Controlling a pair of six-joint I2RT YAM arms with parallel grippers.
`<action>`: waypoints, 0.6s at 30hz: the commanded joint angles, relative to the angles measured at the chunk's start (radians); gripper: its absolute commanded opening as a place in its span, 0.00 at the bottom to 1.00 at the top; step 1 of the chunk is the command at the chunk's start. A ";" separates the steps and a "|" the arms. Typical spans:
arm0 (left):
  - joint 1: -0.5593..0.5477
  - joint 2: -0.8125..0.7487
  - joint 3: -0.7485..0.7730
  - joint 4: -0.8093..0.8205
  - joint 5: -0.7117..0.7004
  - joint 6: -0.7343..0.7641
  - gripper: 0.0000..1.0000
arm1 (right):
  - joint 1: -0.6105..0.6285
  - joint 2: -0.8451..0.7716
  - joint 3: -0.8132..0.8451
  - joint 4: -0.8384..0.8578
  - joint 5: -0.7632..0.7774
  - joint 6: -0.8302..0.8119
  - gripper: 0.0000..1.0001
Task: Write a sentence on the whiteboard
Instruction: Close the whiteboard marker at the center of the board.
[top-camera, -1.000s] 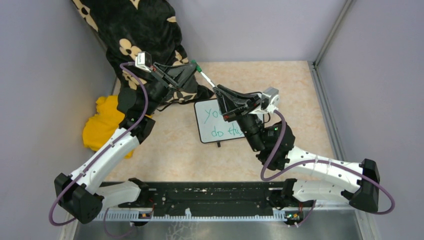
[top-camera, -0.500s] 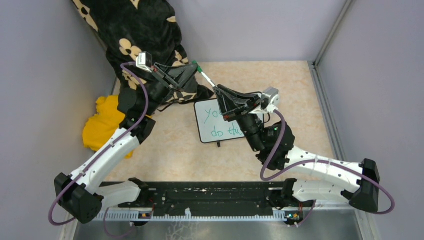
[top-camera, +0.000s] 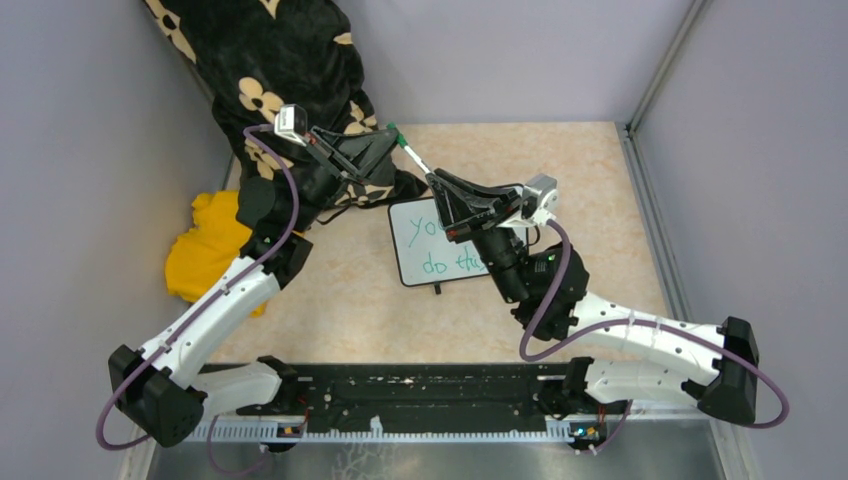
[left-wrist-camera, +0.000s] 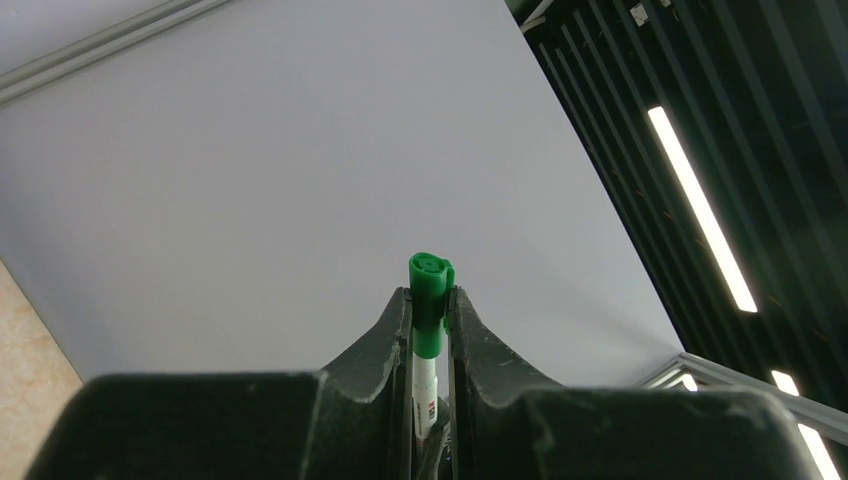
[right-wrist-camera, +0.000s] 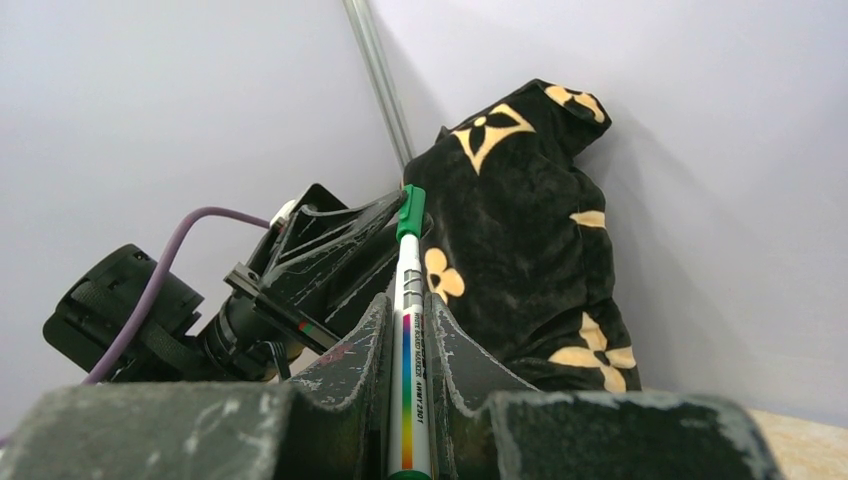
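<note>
Closed on the green cap (left-wrist-camera: 430, 272) of a single marker (top-camera: 412, 155), the left gripper (top-camera: 393, 135) pinches it between both fingers. The right gripper (top-camera: 435, 180) is clamped on the white barrel (right-wrist-camera: 408, 365) of the same marker. The pen spans the short gap between the two claws, held in the air above the far part of the table. In the right wrist view the cap sits at the far end of the barrel, inside the left gripper's fingertips.

Counted: two arms, two grippers, one marker, one whiteboard (top-camera: 408, 252), two cloths.

The whiteboard lies flat on the table, just below and near the right gripper, its right side covered by that arm. The sentence (top-camera: 440, 264) runs in two green lines; "you" and "do th" can be read, the rest is hidden by the arm.

A black cloth with tan flower shapes (top-camera: 280, 50) is heaped in the far left corner, behind the left gripper. A yellow cloth (top-camera: 205, 250) lies against the left wall.

The table (top-camera: 580, 170) has a beige, marbled top. Plain grey walls (top-camera: 520, 50) close it in on three sides, and a black rail (top-camera: 420, 385) at the near edge carries both arm bases.
</note>
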 joint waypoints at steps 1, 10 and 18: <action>-0.012 -0.013 0.001 0.027 -0.007 0.015 0.00 | 0.014 0.006 0.057 0.039 0.010 -0.012 0.00; -0.045 -0.003 -0.001 0.028 -0.017 0.020 0.00 | 0.014 0.014 0.058 0.051 0.024 -0.013 0.00; -0.073 -0.003 -0.014 0.030 -0.041 0.025 0.00 | 0.014 0.020 0.055 0.063 0.047 -0.018 0.00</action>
